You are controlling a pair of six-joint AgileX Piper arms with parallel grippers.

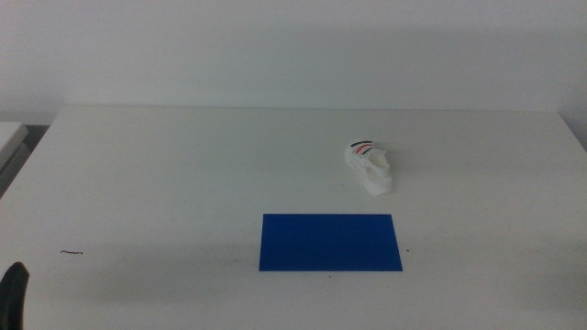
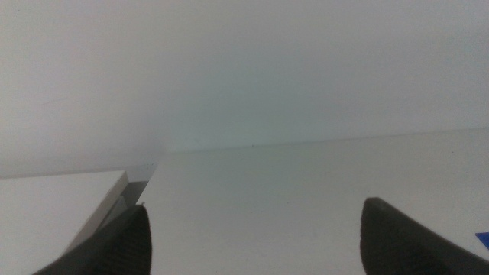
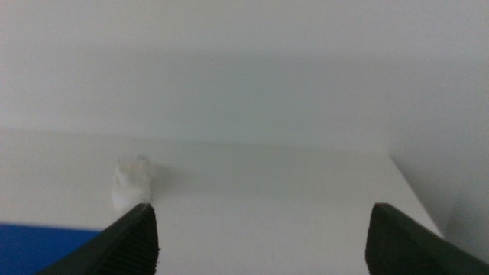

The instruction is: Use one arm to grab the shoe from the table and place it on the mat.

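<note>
The white shoe [image 1: 370,165] with dark and red straps lies on the white table [image 1: 183,174], right of centre, just beyond the blue mat [image 1: 329,242]. The mat lies flat near the table's front middle with nothing on it. The left gripper [image 1: 13,291] shows only as a dark tip at the bottom left corner of the middle view; in its wrist view [image 2: 252,229] its jaws stand wide apart and empty. The right gripper [image 3: 260,229] is out of the middle view; its jaws stand wide apart and empty, with the shoe [image 3: 131,182] and a corner of the mat [image 3: 46,244] ahead.
A small dark scrap [image 1: 71,251] lies on the table at the front left. A second white surface [image 1: 11,137] adjoins the table's left edge, also seen in the left wrist view [image 2: 53,206]. A plain wall stands behind the table.
</note>
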